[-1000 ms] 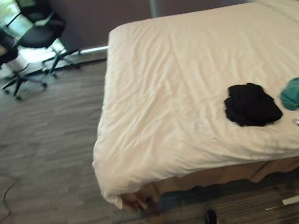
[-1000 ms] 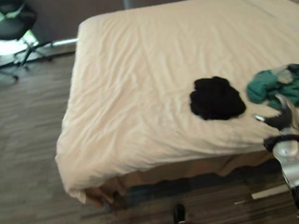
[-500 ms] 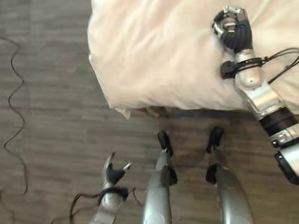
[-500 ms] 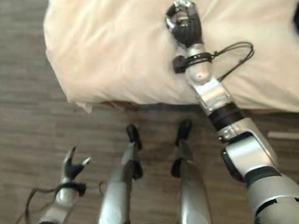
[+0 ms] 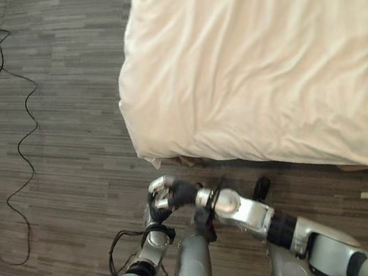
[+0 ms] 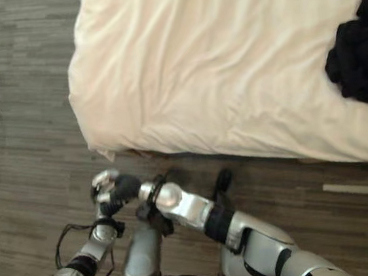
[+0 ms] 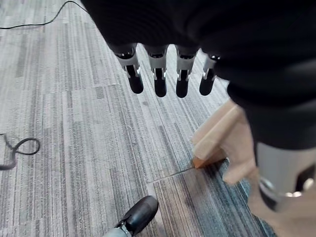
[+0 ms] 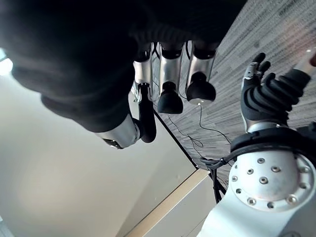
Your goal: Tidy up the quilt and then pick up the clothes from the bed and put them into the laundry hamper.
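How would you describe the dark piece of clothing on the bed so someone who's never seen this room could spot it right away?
Start at the big bed under its cream quilt, standing on the grey wood-look floor. Follow the quilt away from its rounded corner to the far right side: there lies a black garment, crumpled in a heap. It is the one dark lump on the pale, wrinkled cloth.

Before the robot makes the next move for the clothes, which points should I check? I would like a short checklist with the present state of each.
1. Quilt spread over the bed: ok, only light creases.
2. Black clothes still to be picked up from the quilt: not ok.
3. Left hand free, fingers straight, holding nothing: ok.
4. Right hand free: ok, nothing held.
5. Hands near the clothes: not ok, both are low over the floor, close together by the bed corner.
6. Laundry hamper located: cannot tell.
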Available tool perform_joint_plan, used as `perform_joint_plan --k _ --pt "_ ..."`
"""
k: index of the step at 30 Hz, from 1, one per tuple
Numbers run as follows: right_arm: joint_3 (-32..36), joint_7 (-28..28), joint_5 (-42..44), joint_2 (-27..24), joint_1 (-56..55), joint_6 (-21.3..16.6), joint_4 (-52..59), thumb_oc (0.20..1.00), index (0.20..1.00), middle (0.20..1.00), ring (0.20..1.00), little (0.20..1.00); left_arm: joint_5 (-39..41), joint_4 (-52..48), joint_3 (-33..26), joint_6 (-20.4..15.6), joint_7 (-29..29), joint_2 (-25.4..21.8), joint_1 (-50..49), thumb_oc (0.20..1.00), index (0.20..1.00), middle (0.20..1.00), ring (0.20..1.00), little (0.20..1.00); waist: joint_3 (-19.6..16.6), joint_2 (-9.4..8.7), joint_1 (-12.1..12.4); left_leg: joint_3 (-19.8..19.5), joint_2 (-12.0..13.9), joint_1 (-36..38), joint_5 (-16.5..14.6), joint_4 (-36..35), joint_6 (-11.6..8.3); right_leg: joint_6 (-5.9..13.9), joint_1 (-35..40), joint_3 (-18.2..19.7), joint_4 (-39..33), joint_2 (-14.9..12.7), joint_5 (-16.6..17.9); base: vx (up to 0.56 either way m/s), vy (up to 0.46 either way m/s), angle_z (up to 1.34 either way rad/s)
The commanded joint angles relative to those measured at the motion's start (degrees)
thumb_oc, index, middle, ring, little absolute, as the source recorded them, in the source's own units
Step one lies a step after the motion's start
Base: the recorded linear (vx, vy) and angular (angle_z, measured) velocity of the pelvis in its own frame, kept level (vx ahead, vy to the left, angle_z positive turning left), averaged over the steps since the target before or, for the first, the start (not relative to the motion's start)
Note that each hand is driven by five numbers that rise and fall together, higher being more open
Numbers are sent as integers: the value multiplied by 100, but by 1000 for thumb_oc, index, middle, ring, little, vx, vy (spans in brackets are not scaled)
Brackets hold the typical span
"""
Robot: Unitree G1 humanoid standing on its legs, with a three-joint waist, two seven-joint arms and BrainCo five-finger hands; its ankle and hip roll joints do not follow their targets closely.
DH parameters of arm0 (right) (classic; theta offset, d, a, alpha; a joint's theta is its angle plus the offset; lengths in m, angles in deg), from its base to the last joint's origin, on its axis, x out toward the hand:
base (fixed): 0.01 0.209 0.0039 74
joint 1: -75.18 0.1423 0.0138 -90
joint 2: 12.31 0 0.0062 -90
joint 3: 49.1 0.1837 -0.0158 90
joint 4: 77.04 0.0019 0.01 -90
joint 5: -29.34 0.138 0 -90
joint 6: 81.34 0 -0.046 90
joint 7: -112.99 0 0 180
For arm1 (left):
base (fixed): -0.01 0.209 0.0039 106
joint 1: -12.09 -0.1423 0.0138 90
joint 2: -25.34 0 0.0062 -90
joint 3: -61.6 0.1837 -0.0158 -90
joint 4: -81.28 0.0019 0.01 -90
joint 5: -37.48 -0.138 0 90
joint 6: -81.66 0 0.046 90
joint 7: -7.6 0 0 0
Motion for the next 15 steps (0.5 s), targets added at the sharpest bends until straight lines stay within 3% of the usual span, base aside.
perform_joint_plan --k 1,5,8,14,15 --pt "1018 295 244 400 161 -598 113 200 200 200 200 200 -182 416 283 143 -25 -260 -352 1000 1000 1000 1000 1000 -785 -429 -3 -88 -29 180 -315 46 -115 923 379 141 262 -709 -392 55 20 1" --pt "1712 671 229 -6 292 -822 304 200 200 200 200 200 -184 391 231 119 6 -264 -392 1000 1000 1000 1000 1000 -813 -414 -135 -11 -47 301 -306 -54 -94 942 358 276 229 -677 -375 -3 28 -13" --pt "2264 1096 -45 -489 657 -1031 388 200 200 200 200 200 -147 275 328 48 59 -311 -225 1000 1000 1000 1000 1000 -556 -288 -262 51 -25 72 -327 176 -91 929 13 475 408 -694 -370 -109 14 -29" --pt "2699 1766 -834 -912 908 -780 -713 200 200 200 200 200 -214 -324 606 -34 13 -389 -107 1000 1000 1000 1000 1000 -49 -53 -443 192 162 -700 -401 859 -149 876 -687 623 754 -714 -402 -84 -17 -18" --pt "2831 1852 -867 -931 807 -738 -941 200 200 200 200 200 -175 -439 613 -41 -5 -383 -101 1000 1000 1000 1000 1000 9 -31 -494 196 216 -738 -536 966 -209 919 -749 683 852 -689 -531 9 -3 -27"
